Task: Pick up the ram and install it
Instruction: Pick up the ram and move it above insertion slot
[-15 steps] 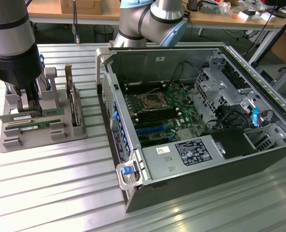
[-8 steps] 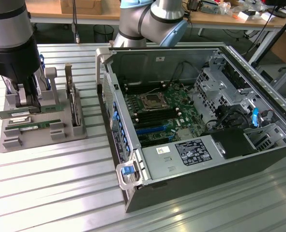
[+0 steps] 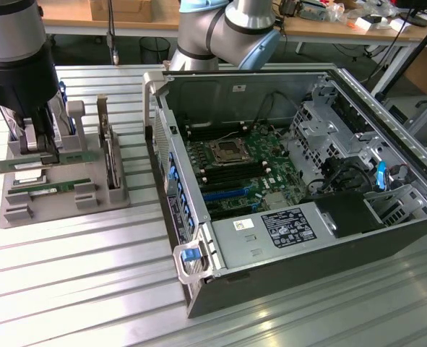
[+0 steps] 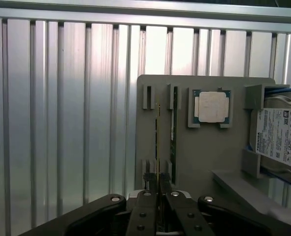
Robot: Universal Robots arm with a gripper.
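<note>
Gripper (image 4: 157, 184) pinches the ram (image 4: 157, 142), edge-on from the wrist (lengthwise in exterior view).

1. Table (image 3: 68, 289): ribbed bare metal with a bright sheen.
2. Holder tray (image 4: 204, 162): grey matt plastic.
3. The ram (image 4: 158, 147): dull green circuit board.
4. Gripper (image 4: 158, 178): smooth black, slightly glossy.
5. Computer case (image 3: 271, 83): satin grey sheet metal.
6. Hard drive (image 4: 279, 132): white paper label.

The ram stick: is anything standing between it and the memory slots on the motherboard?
Yes. The pincer grips the thin green ram stick at the grey holder; the open metal computer case's wall rises between it and the green motherboard. From above, nothing visible covers the board.
</note>
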